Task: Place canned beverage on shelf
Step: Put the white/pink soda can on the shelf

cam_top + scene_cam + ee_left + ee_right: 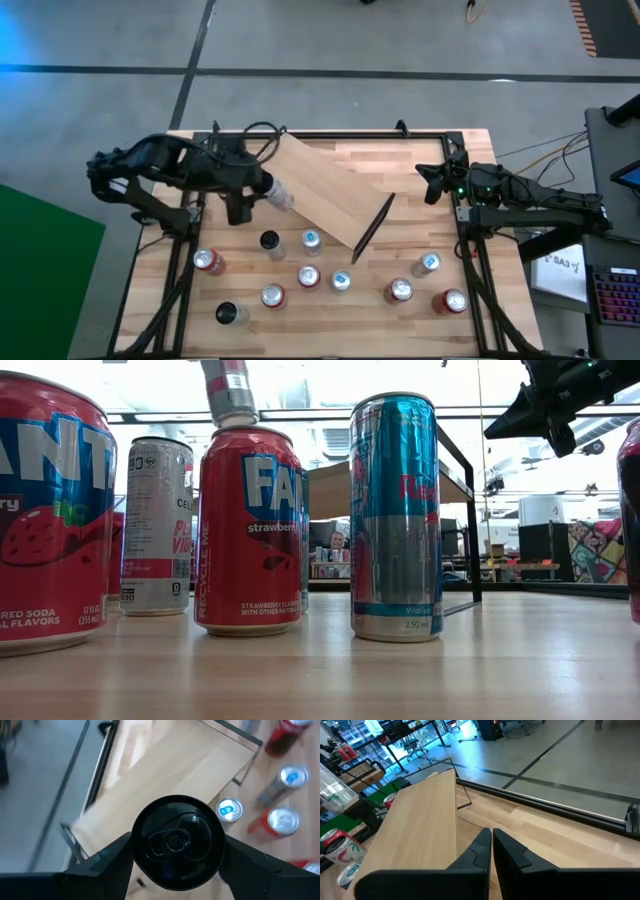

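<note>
A slim silver can with a black top (175, 842) sits between the fingers of my left gripper (266, 188) and shows above the table's left half as the held can (280, 194). In the low view its lower part (230, 390) hangs above a red Fanta can (248, 530). The shelf (325, 190), a light-wood plank on thin black end frames (372, 228), stands askew at the table's middle, just right of the held can. My right gripper (430, 183) waits shut over the table's right side, beside the shelf (420, 830). My left gripper pinches the can by its side walls (136, 845) between its two fingers (107, 860), one on each side. The can's black top faces back toward the wrist, so its length runs along the fingers. The fingers slant down toward the table's right. The can is tilted and lifted clear.
Several cans stand on the table's near half, among them a red one (208, 262), a blue-topped one (310, 240) and a red one (455, 300). A tall blue can (397, 520) stands close to the low camera. A black rail (330, 135) runs along the table's far edge.
</note>
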`<state>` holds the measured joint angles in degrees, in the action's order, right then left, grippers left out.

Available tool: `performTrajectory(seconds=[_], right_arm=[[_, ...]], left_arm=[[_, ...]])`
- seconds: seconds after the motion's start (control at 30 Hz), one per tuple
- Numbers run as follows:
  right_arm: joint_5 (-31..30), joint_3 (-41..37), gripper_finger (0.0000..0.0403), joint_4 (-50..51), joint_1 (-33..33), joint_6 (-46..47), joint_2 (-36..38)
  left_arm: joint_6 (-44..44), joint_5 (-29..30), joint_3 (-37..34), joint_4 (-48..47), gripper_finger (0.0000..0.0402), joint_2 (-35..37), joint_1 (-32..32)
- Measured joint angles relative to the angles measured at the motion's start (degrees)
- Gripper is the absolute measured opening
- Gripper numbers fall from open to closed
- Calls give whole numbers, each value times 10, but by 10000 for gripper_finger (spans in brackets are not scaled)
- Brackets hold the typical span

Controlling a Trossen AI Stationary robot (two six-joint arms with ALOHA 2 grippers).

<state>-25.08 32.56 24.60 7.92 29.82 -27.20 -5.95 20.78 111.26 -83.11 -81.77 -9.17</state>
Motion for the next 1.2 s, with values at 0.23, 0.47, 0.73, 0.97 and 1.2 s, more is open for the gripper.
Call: performTrajectory(seconds=[0.23, 0.47, 0.73, 0.97, 1.2], right_arm=[[0, 0, 9, 0, 0, 0, 0], [0, 0, 9, 0, 0, -3, 0], [0, 0, 9, 5, 0, -5, 0], [0, 0, 9, 5, 0, -14, 0], [0, 0, 9, 7, 0, -15, 0]], left_arm=[[222, -39, 41, -9, 245, -58, 25], [332, -131, 94, -13, 245, -132, 109], [369, -214, 98, -8, 245, -140, 164], [387, -215, 98, 7, 245, -149, 173], [401, -214, 98, -3, 245, -184, 173]])
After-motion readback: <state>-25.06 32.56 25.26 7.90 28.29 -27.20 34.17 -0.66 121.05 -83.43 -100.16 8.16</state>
